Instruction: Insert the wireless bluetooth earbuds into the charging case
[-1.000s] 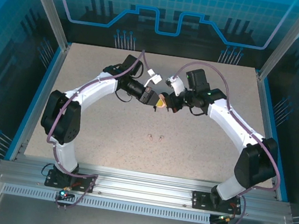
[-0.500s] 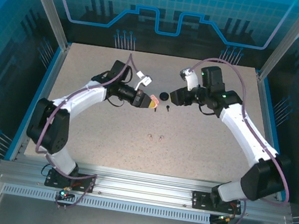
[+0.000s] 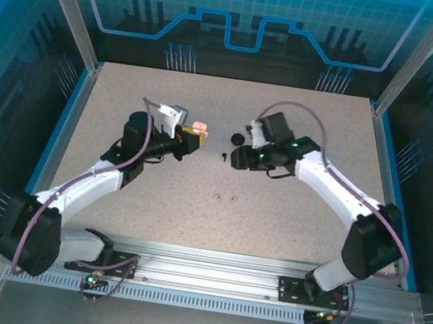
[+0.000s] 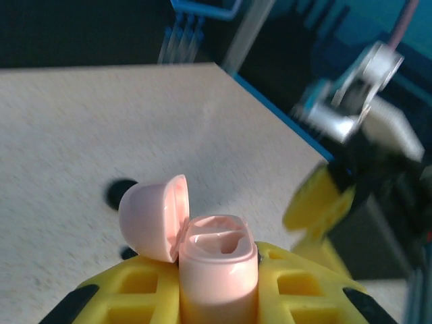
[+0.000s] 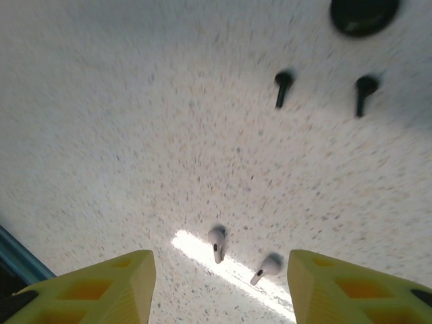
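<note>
Swinging away from the black case (image 3: 238, 139), the pink case (image 4: 217, 260) is riding lid-open and empty, clamped in the left fingers (image 4: 128, 293). Two black earbuds (image 5: 282, 88) are lying near the black case, two pale earbuds (image 5: 217, 243) close together on its near side. Right fingers (image 5: 108, 280), spread wide, are still high and short of the pale pair, on the move.

1. The pink charging case (image 4: 217, 266) sits in the left gripper (image 4: 216, 287), its lower body hidden by the yellow fingers (image 4: 297, 283) and cut by the bottom edge.
2. The black case (image 5: 363, 13) is cropped by the right wrist view's top edge.
3. The right arm (image 4: 364, 155) is smeared by blur in the left wrist view.
4. From above, the pale earbuds (image 3: 225, 199) are specks, orientation unreadable.
</note>
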`<state>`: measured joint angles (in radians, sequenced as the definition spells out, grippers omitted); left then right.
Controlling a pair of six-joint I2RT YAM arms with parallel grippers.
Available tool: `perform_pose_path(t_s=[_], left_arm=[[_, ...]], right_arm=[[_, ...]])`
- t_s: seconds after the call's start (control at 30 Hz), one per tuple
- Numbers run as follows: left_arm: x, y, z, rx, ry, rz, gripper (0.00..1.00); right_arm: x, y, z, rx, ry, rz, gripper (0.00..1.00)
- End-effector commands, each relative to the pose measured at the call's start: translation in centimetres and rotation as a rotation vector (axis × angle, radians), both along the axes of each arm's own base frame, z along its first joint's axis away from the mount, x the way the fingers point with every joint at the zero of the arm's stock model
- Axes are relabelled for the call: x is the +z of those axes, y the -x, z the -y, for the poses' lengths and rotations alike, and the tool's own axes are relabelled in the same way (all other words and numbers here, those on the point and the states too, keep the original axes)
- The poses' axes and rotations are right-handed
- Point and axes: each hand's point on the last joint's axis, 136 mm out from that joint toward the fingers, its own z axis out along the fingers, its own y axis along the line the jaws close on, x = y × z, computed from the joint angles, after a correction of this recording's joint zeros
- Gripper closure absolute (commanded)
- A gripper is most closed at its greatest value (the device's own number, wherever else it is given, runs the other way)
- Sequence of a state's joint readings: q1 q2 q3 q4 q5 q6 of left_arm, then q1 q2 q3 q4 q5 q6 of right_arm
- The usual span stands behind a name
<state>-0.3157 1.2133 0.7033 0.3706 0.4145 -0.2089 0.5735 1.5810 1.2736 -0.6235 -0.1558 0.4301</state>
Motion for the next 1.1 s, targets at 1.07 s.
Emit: perform_pose_path(t_s=[1.07], left_arm=[[18.6,2.5,-4.7,0.312,0.06,0.765,1.0]], right_arm=[[-13.3,4.3,-5.4,0.221,0.434,-0.188,0.58]])
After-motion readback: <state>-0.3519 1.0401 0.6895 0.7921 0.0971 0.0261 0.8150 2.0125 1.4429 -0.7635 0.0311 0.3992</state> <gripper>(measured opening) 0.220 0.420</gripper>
